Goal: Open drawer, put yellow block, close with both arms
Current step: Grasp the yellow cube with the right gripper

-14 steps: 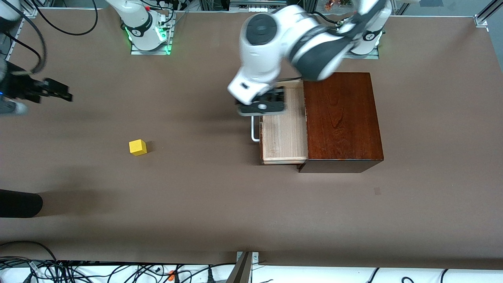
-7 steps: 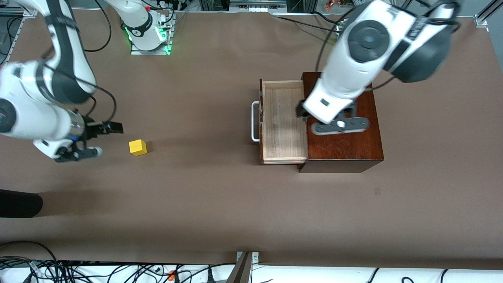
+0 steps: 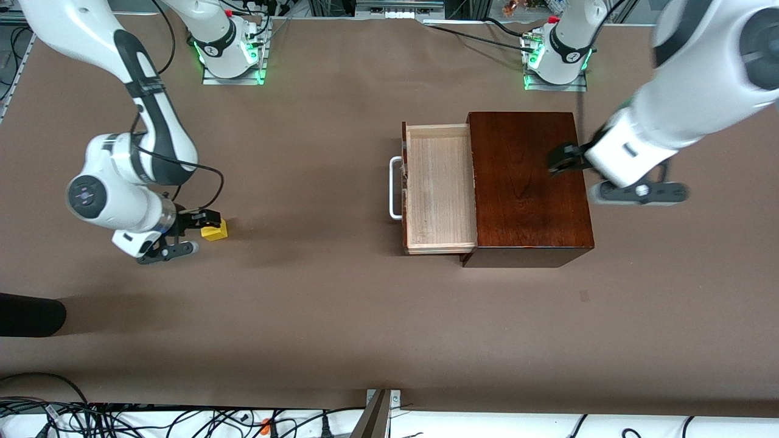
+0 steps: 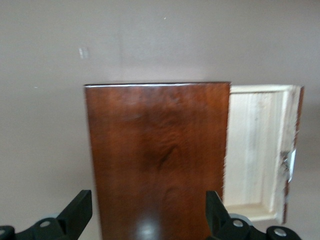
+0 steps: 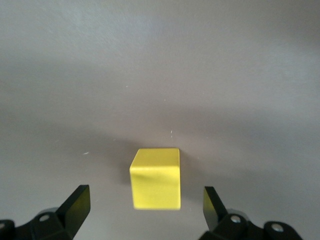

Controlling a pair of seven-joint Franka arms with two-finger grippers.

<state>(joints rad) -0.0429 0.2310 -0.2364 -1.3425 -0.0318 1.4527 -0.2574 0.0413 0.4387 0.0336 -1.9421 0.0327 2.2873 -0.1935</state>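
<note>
The yellow block sits on the brown table toward the right arm's end. My right gripper is low at the block and open. In the right wrist view the block lies between and just ahead of the fingertips, untouched. The drawer is pulled out of the dark box, its pale tray empty and its white handle facing the right arm's end. My left gripper is open and empty over the box edge toward the left arm's end. The left wrist view shows the box top and the open tray.
The two arm bases stand lit green along the table's edge farthest from the front camera. A dark object lies at the table edge toward the right arm's end. Cables and a metal post line the edge nearest the camera.
My left gripper has swung from over the open drawer across the box to its edge. My right gripper has come in and down to the yellow block. Drawer and block have not moved.
</note>
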